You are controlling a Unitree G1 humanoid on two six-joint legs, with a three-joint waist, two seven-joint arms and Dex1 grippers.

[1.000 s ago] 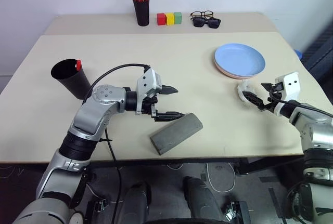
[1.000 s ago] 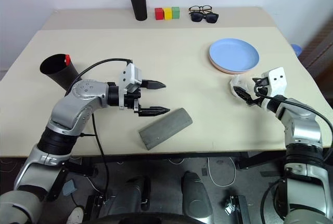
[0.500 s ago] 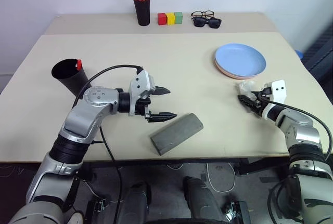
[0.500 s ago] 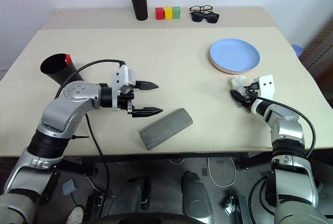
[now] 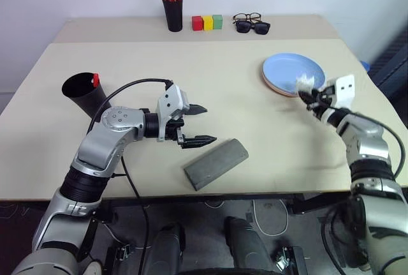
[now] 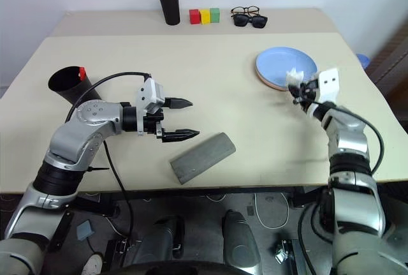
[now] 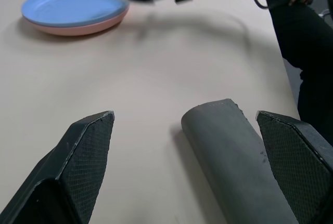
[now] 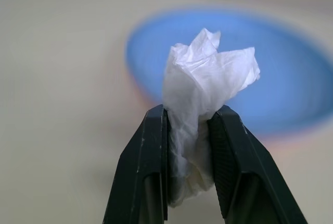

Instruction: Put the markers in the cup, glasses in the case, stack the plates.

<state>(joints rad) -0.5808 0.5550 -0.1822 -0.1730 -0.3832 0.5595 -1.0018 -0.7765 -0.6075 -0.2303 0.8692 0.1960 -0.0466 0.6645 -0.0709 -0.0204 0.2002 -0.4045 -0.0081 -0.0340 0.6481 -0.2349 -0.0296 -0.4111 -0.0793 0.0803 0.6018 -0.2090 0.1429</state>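
Observation:
My right gripper (image 8: 190,117) is shut on a crumpled white tissue (image 8: 208,73), held above the table at the near rim of the plates (image 5: 280,74), light blue stacked on salmon pink. My left gripper (image 5: 209,124) hangs open just behind and above the grey case (image 5: 215,163), which lies closed near the front edge. The black cup (image 5: 86,93) stands at the left with a red marker (image 5: 95,79) sticking out of it. The wire-framed glasses (image 5: 247,16) rest at the back, right behind the dark sunglasses (image 5: 253,27).
A slim black pen pot (image 5: 173,13) with red and orange markers stands at the back, next to red, yellow and green blocks (image 5: 208,22). A black cable loops over my left arm. A person in dark clothes (image 7: 307,52) is beyond the table's front edge.
My right gripper has shut on the white tissue and lifted it off the table, forward to the plates' rim. The left gripper has stayed open by the case.

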